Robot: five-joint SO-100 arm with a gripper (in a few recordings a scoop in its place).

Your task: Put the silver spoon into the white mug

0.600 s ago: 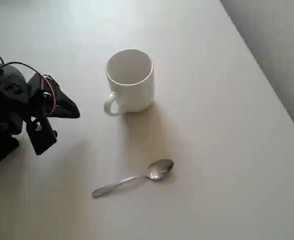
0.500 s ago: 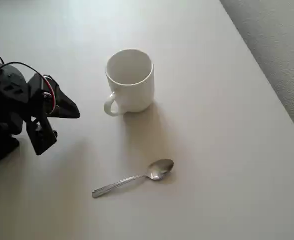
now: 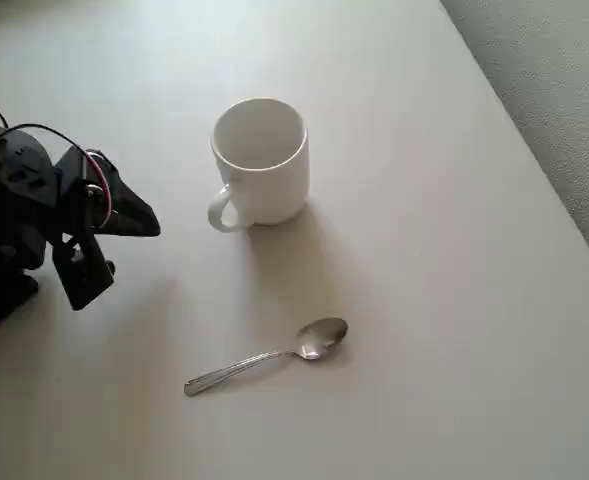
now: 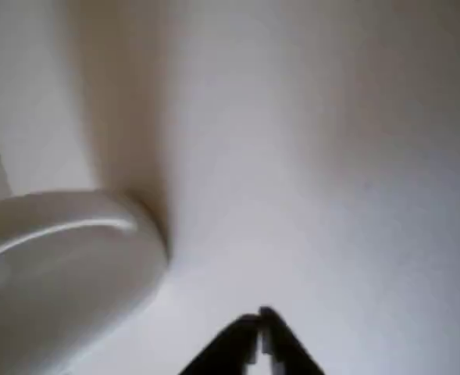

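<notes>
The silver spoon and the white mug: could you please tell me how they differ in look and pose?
The silver spoon is slim, shiny metal; the white mug is bulky, glossy ceramic. The spoon lies flat, bowl to the right in the overhead view; the mug stands upright, empty, its handle toward lower left. Both rest apart on the table, untouched.

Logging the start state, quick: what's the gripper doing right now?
Gripper: closed, holding nothing; the silver spoon lies on the table, apart from it.
</notes>
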